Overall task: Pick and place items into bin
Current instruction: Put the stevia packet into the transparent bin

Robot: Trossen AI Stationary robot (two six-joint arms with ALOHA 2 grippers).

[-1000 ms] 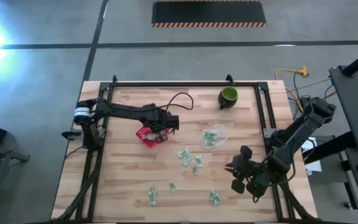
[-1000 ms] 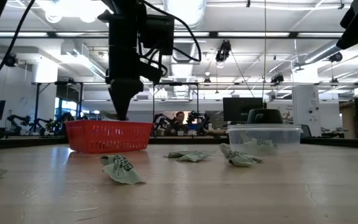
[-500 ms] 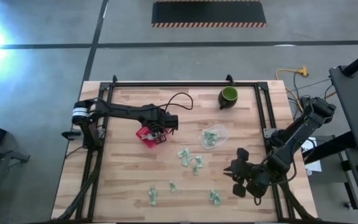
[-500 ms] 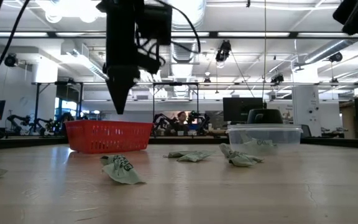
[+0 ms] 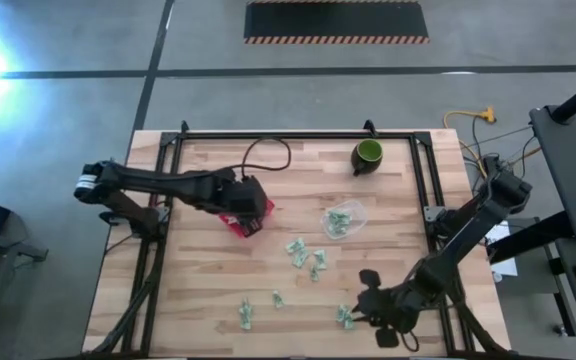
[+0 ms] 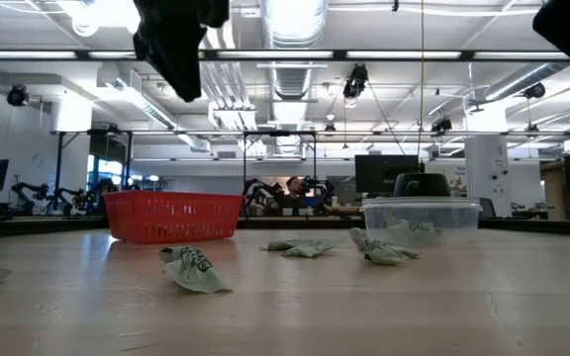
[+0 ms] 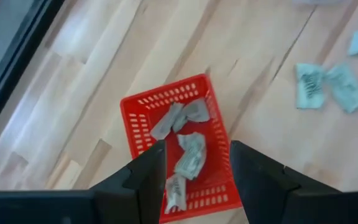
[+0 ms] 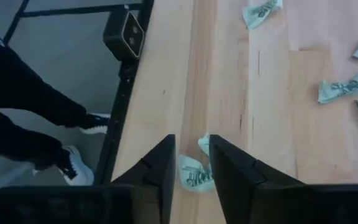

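Quantities: one red basket (image 5: 251, 213), one clear tub (image 5: 345, 219), one green cup (image 5: 368, 154), roughly ten wrapped items (image 5: 299, 251) loose on the table, four more in the basket.

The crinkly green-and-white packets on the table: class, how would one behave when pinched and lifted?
The packet between the right gripper fingers looks creased, so probably floppy. Those in the red basket lie slumped, probably light, unlikely to roll.

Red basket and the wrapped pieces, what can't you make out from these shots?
- Red basket, high view: the left arm covers part, contents hidden.
- Basket, left wrist view: near corner behind the left pincer; piece count unclear.
- Pale wrapped piece, right wrist view: partly behind the right pincer.
- Clear container, low view: contents blurred.
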